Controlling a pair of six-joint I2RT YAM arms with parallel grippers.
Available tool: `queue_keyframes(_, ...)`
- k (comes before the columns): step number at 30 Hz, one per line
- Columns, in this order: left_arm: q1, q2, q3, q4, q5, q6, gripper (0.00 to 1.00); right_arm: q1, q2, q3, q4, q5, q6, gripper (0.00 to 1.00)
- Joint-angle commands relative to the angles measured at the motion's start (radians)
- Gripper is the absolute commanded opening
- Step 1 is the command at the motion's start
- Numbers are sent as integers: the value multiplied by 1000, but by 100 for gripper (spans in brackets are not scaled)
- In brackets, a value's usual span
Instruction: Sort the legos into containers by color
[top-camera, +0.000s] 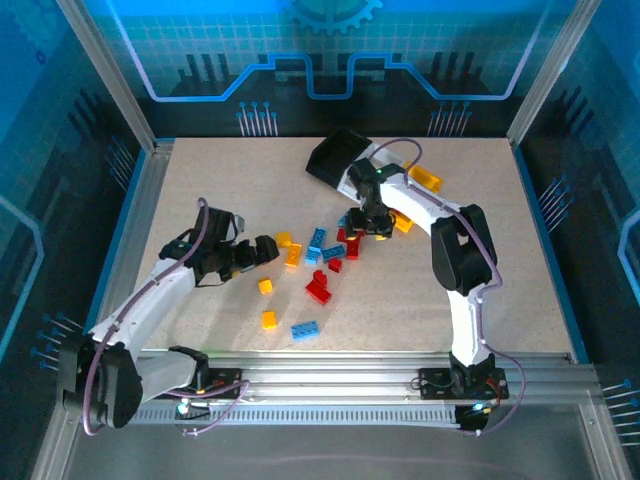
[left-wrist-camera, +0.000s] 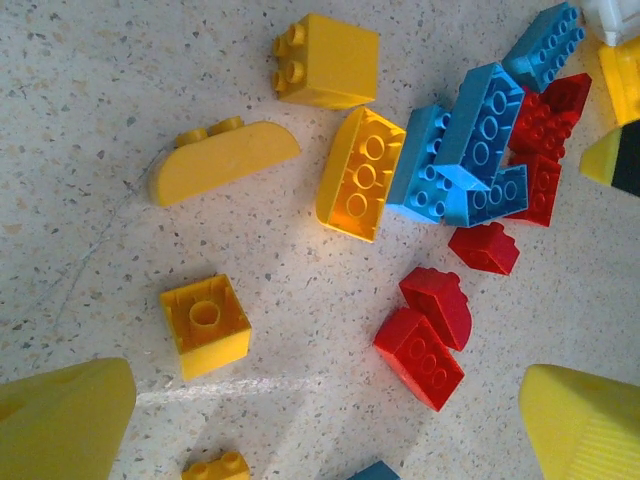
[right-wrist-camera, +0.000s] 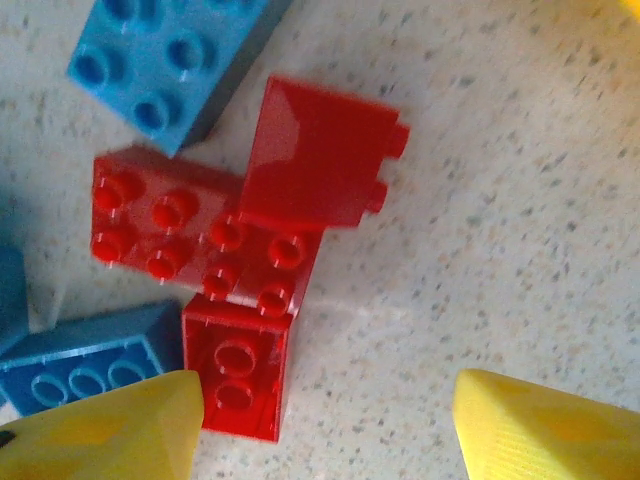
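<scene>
Red, blue and yellow legos (top-camera: 320, 262) lie scattered mid-table. My left gripper (top-camera: 268, 250) is open above the left of the pile. Its yellow fingertips (left-wrist-camera: 60, 420) stand wide apart with bare table between them. A yellow square brick (left-wrist-camera: 205, 325) and two red bricks (left-wrist-camera: 420, 355) lie just ahead. My right gripper (top-camera: 366, 226) is open and low over a red cluster (right-wrist-camera: 200, 230). An upturned red brick (right-wrist-camera: 238, 378) lies against its left fingertip (right-wrist-camera: 110, 430), and nothing is gripped. A black container (top-camera: 335, 155) lies tilted at the back, and a yellow container (top-camera: 424, 179) sits by the right arm.
Blue bricks (left-wrist-camera: 470, 150) are heaped with red ones right of centre. A loose blue brick (top-camera: 305, 329) and yellow ones (top-camera: 268, 319) lie nearer the front edge. Metal rails frame the table, with bare surface on the far left and right.
</scene>
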Motion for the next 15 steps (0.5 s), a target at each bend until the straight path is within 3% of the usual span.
queue_keyframes(1, 0, -21, -16, -28, 4, 6, 99, -10, 36, 70, -29, -13, 8, 69)
queue_keyframes(15, 11, 44, 16, -15, 6, 23, 99, -33, 149, 198, -69, -5, 11, 66)
